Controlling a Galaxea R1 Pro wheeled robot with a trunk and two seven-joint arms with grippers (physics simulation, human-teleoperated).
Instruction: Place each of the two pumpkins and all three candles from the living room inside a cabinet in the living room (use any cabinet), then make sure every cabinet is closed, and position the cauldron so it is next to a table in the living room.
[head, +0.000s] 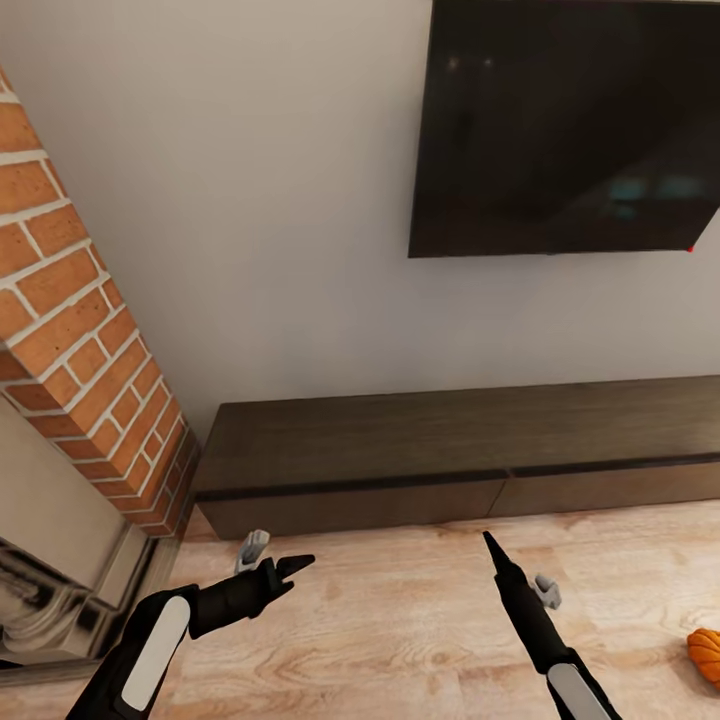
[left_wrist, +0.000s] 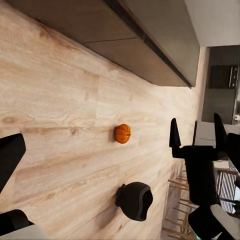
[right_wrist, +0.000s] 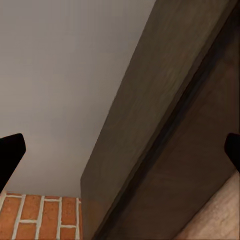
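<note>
The robot stood facing the cabinet, a long low dark unit against the wall under a black television, with a brick chimney breast at its left end. Both drawer fronts appeared shut, and nothing lay on its plank top.

The left pincer hung low over the wooden floor, short of the cabinet's left drawer; its fingers stood apart and held nothing. The right pincer pointed left of the seam between the two drawers, also spread wide and empty, as the right wrist view confirmed with a fingertip at each edge.

One pumpkin lay on the floor out in front of the cabinet's right half, and the cauldron sat on the floor further from the cabinet, near that pumpkin. No candles showed.

The risk, as I judged it, lay in the handleless fronts: a fingertip could slip off the narrow gap. A drawer pulled out could also strike the nearby arms.
</note>
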